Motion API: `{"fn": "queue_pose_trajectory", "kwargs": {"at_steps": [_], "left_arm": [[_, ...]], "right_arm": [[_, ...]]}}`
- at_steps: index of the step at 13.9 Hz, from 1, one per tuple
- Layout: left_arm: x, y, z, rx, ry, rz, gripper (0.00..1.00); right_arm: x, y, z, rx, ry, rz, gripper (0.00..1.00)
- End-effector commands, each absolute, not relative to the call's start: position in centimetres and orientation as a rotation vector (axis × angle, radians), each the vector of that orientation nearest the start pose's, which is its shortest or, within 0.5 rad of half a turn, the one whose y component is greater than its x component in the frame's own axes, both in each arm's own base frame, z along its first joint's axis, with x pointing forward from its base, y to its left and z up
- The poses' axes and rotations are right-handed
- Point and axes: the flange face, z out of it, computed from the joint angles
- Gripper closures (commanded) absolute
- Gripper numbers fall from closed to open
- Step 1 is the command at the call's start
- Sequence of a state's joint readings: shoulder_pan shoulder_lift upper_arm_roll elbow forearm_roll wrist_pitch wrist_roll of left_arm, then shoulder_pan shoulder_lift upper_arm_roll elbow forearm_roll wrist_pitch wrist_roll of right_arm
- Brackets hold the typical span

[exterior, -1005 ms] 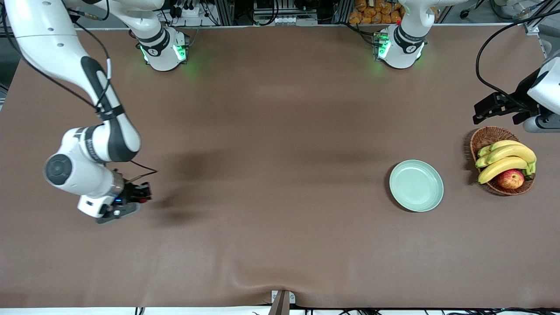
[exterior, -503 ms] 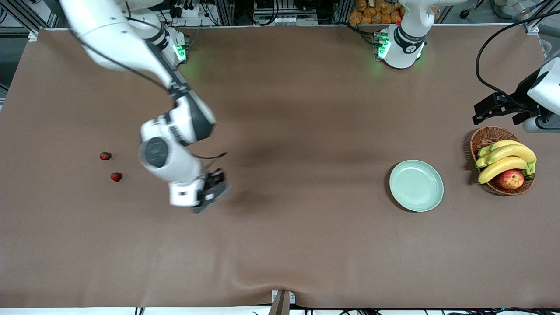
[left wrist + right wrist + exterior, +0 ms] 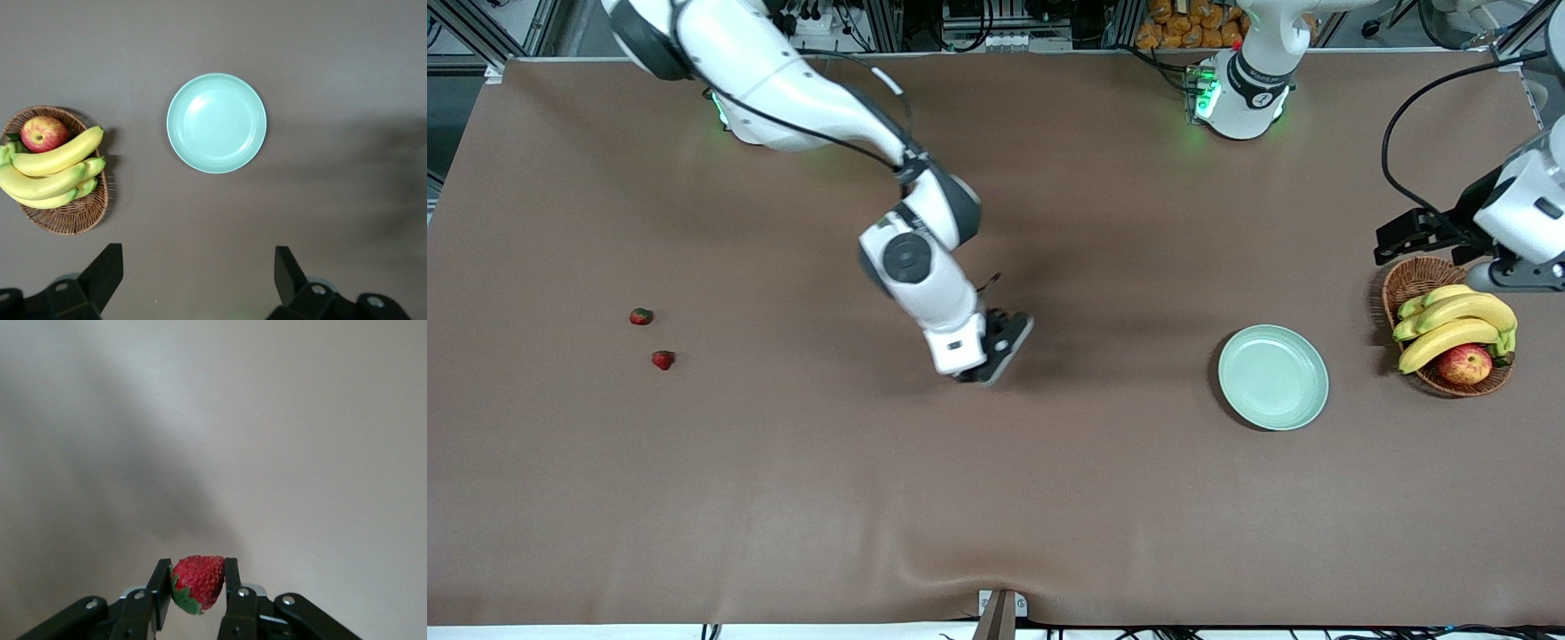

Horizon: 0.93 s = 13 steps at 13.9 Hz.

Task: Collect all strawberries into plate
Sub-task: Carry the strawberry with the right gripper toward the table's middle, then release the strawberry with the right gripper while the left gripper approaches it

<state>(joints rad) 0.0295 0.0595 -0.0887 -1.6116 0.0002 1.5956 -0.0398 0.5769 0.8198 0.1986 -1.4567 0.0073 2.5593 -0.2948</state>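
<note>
In the right wrist view, a red strawberry (image 3: 197,581) with a green cap is pinched between the fingers of my right gripper (image 3: 195,577). That gripper (image 3: 1000,347) hangs over the middle of the table, and the berry it holds is hidden in the front view. Two more strawberries (image 3: 640,316) (image 3: 663,359) lie on the mat toward the right arm's end. The pale mint-green plate (image 3: 1272,377) is bare, also in the left wrist view (image 3: 216,123). My left gripper (image 3: 1387,244) waits open above the table beside the basket, its fingers wide apart (image 3: 198,263).
A brown wicker basket (image 3: 1414,276) with bananas (image 3: 1458,322) and a red-yellow apple (image 3: 1464,364) stands beside the plate at the left arm's end, seen too in the left wrist view (image 3: 67,213). A brown mat covers the table.
The right arm has swept from the right arm's end of the table to its middle, toward the plate, still shut on the strawberry. The left arm has shifted slightly.
</note>
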Motion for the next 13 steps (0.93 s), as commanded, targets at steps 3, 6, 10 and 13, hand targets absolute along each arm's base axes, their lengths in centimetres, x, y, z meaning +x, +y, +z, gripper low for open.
{"fn": "queue_pose_trajectory", "kwargs": {"at_steps": [3,6,10,13], "left_arm": [[58.8,-4.4,52.1,-3.145,0.052,0.174,0.0],[59.7,-5.8,48.5,-3.147,0.085,0.172,0.0],[60.5,-7.9,45.1,-3.181,0.096,0.226,0.0],[60.9,-11.9,42.5,-3.185,0.093,0.24,0.0]], "right_arm": [[50.8,58.1,20.5,-2.521,-1.383,-0.369,1.0],[49.4,59.9,18.3,-2.491,-1.388,-0.414,0.97],[49.8,59.7,19.1,-2.495,-1.377,-0.425,0.0],[51.9,58.2,22.4,-2.511,-1.324,-0.46,0.0]]}}
